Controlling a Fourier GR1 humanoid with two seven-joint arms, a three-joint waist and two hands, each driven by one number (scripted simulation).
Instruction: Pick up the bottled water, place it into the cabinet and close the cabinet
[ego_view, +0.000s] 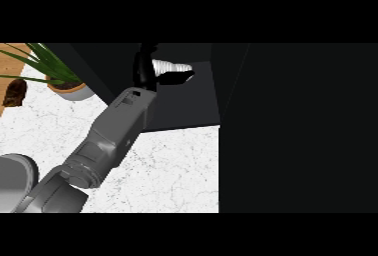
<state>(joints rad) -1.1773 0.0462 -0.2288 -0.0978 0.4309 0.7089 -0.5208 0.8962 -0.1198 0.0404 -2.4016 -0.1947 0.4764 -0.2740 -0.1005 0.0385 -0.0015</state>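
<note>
Head view only. One grey forearm (118, 135) comes in from the lower left and reaches up into the dark cabinet (184, 105) at top centre. By its position it reads as the left arm, but with only one arm in shot I can't confirm the side from the frame alone.

The black left hand (145, 65) is inside the cabinet opening, dark on dark, so its outline is hard to read. The fingers (177, 77) look curled around the bottled water (171, 65): only a pale, ribbed part of the bottle shows, just right of the hand, lying roughly sideways in the view. The bottle is within the cabinet's interior, above the cabinet floor panel; can't tell if it's touching anything below it.

A large black panel (295, 130) fills the right side of the view, probably the cabinet door or side.

White marbled desk (170, 170) is in the lower middle. A potted plant (63, 80) sits on it at upper left, well apart from the bottle. A brown object (15, 92) is at the far left edge, unclear what.

Right hand doesn't show.
</note>
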